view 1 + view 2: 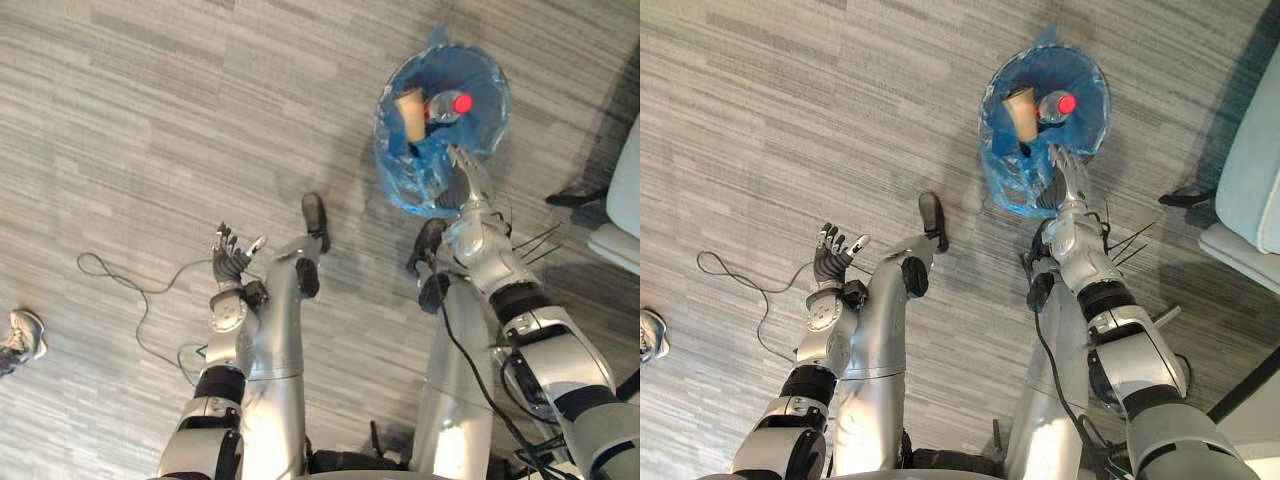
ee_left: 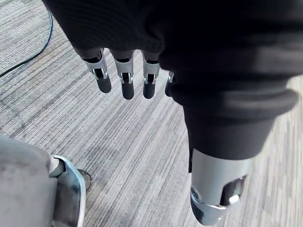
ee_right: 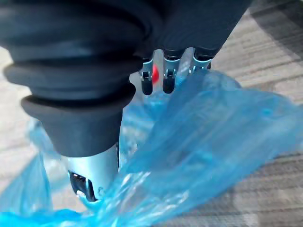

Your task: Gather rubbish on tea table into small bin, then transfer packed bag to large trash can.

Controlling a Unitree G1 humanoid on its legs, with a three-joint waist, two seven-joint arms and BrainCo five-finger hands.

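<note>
A small bin lined with a blue plastic bag (image 1: pixel 440 150) stands on the grey carpet ahead of me. Inside it lie a clear bottle (image 1: pixel 445 107) with a red cap and a tan paper cup (image 1: pixel 409 114). My right hand (image 1: pixel 470 182) reaches to the bag's near rim with its fingers (image 3: pixel 168 78) straight, and loose blue plastic (image 3: pixel 203 132) lies between the thumb and the fingers. My left hand (image 1: pixel 230 262) hangs over bare carpet to the left with relaxed fingers (image 2: pixel 127 81) and holds nothing.
A pale blue seat (image 1: pixel 1252 190) with dark legs stands at the right edge, close to the bin. A person's shoe (image 1: pixel 20 340) shows at the far left. Striped grey carpet surrounds the bin.
</note>
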